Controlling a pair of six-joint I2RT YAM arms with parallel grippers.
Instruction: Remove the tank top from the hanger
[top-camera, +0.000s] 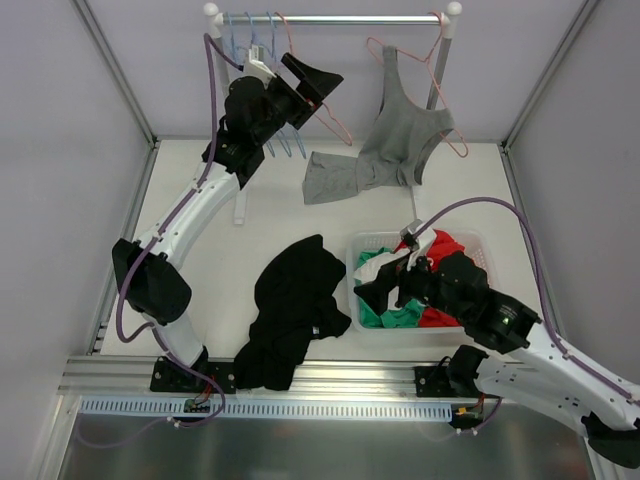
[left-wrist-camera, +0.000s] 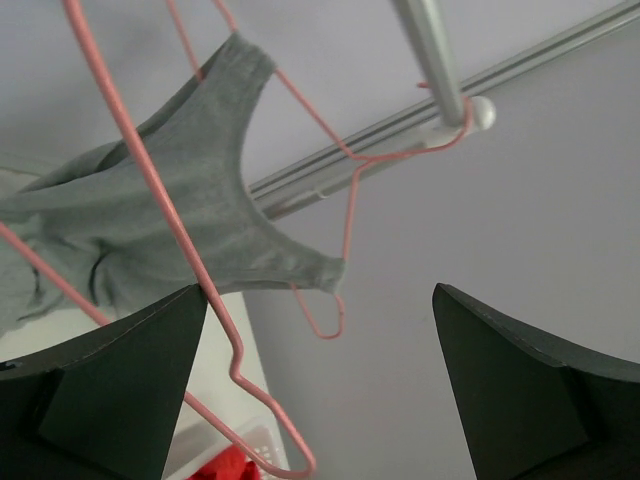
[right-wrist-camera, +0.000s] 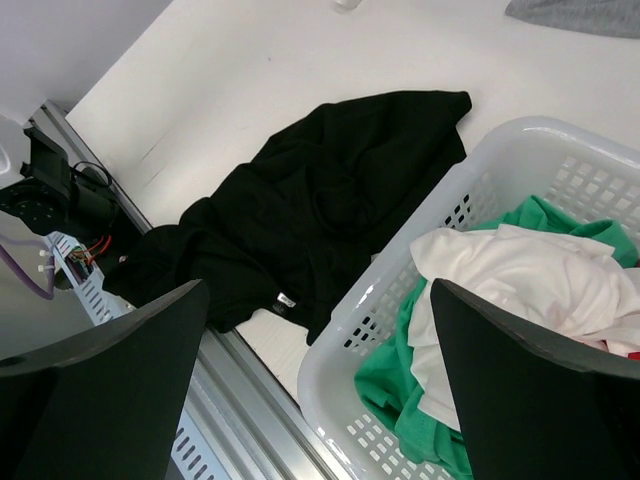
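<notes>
A grey tank top (top-camera: 400, 135) hangs by its straps on a pink hanger (top-camera: 440, 60) at the right of the rack rail (top-camera: 340, 19); its hem trails onto the table. My left gripper (top-camera: 315, 85) is raised left of it, open and empty, beside an empty pink hanger (top-camera: 338, 125). In the left wrist view the tank top (left-wrist-camera: 190, 200) and its hanger (left-wrist-camera: 400, 153) are ahead, and the empty hanger (left-wrist-camera: 234, 369) crosses by the left finger (left-wrist-camera: 110, 390). My right gripper (top-camera: 385, 280) is open and empty above the basket's left rim.
A white basket (top-camera: 475, 240) holds red, green and white clothes; it also shows in the right wrist view (right-wrist-camera: 400, 290). A black garment (top-camera: 295, 305) lies on the table left of it. Blue hangers (top-camera: 290, 145) hang at the rack's left. Grey walls enclose the table.
</notes>
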